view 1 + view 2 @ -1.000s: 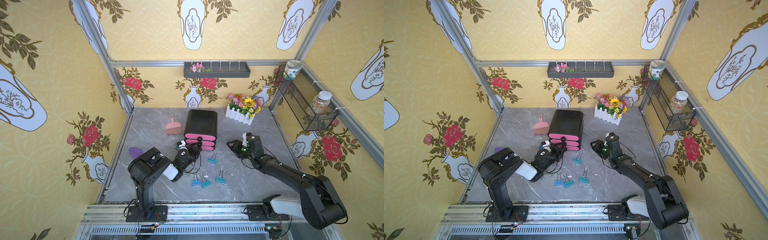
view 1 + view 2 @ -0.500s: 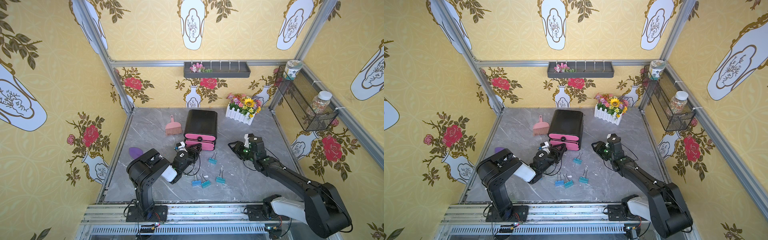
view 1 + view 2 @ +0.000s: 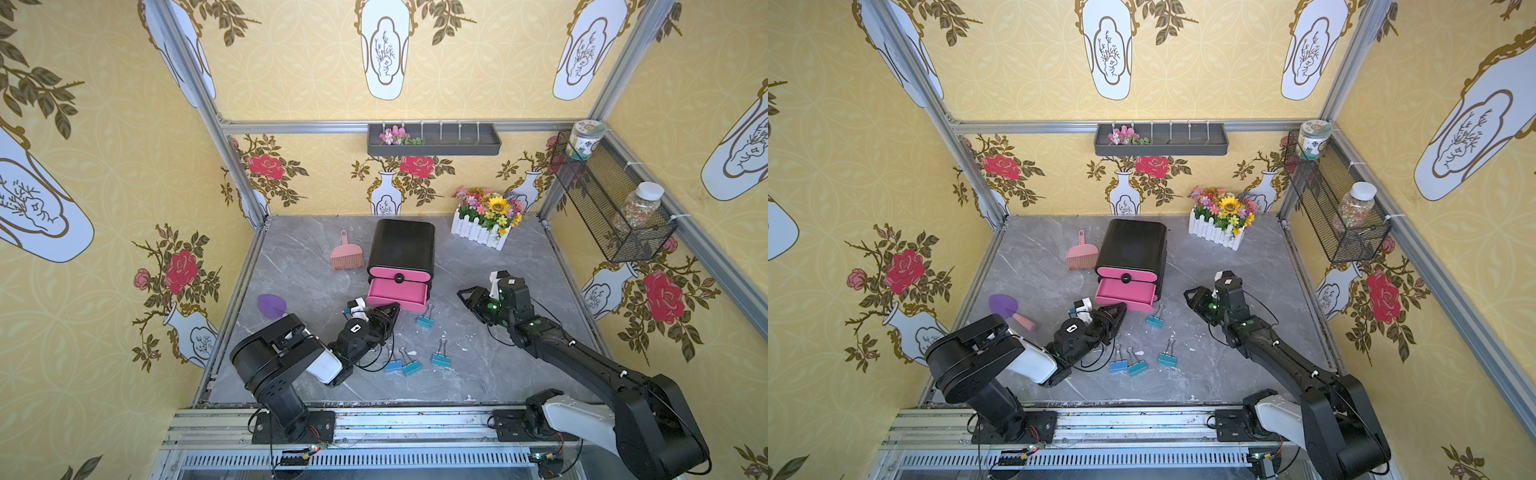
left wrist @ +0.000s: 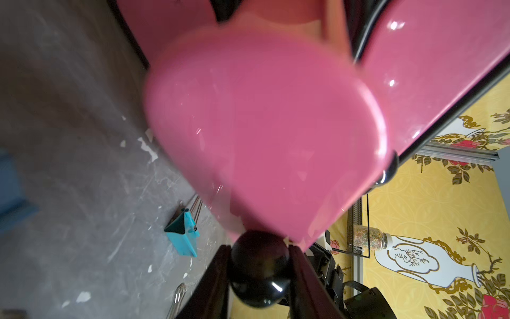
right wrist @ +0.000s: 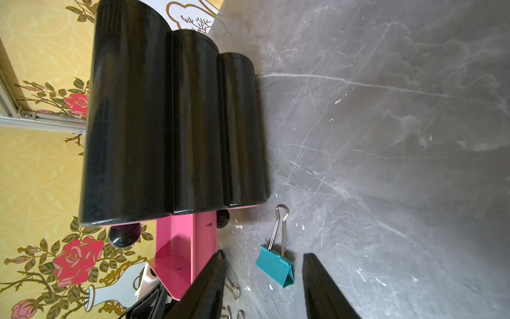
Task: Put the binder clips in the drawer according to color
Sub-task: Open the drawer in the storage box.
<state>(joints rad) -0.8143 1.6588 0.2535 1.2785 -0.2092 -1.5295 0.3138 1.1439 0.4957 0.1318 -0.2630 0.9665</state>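
A black drawer unit point(image 3: 401, 249) with pink fronts stands mid-table. Its middle drawer point(image 3: 397, 296) is pulled partly out. My left gripper point(image 3: 395, 309) is shut on that drawer's black knob point(image 4: 259, 273), one finger on each side. Four binder clips lie on the grey tabletop: a teal one point(image 3: 424, 320) beside the drawer, then a blue one point(image 3: 392, 365) and two teal ones point(image 3: 411, 368) point(image 3: 440, 358) nearer the front. My right gripper point(image 3: 467, 295) is open, right of the drawer unit. The teal clip point(image 5: 274, 266) lies between its fingers in the right wrist view, apart from them.
A pink hand brush point(image 3: 347, 257) lies left of the drawer unit and a purple trowel point(image 3: 272, 305) near the left wall. A flower box point(image 3: 486, 222) stands at the back right. A wire basket point(image 3: 602, 199) with jars hangs on the right wall.
My left gripper has closed on the knob and drawn the middle drawer out toward the front. The right arm has barely moved.
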